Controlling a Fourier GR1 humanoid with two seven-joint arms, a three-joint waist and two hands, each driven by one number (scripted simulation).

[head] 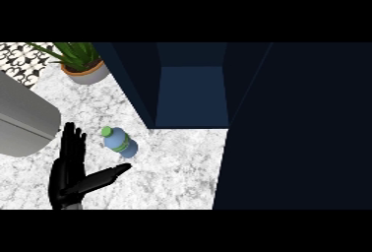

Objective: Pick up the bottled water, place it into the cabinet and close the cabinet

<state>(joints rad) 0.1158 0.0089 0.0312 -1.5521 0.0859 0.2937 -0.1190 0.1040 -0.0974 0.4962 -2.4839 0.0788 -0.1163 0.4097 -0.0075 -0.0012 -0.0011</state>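
Observation:
A blue water bottle (120,142) with a green cap and green label stands on the marble counter (174,167). My left hand (69,170) is just left of it and slightly nearer, fingers straight and thumb spread toward the right, not touching the bottle. Behind the bottle the dark blue cabinet (193,96) stands open, its inner shelf showing. Its open door (298,128) fills the right side of the view. My right hand does not show.
A potted green plant (80,61) sits at the back left, in front of a patterned tile wall. A grey rounded appliance (22,120) lies along the left edge, close to my left hand.

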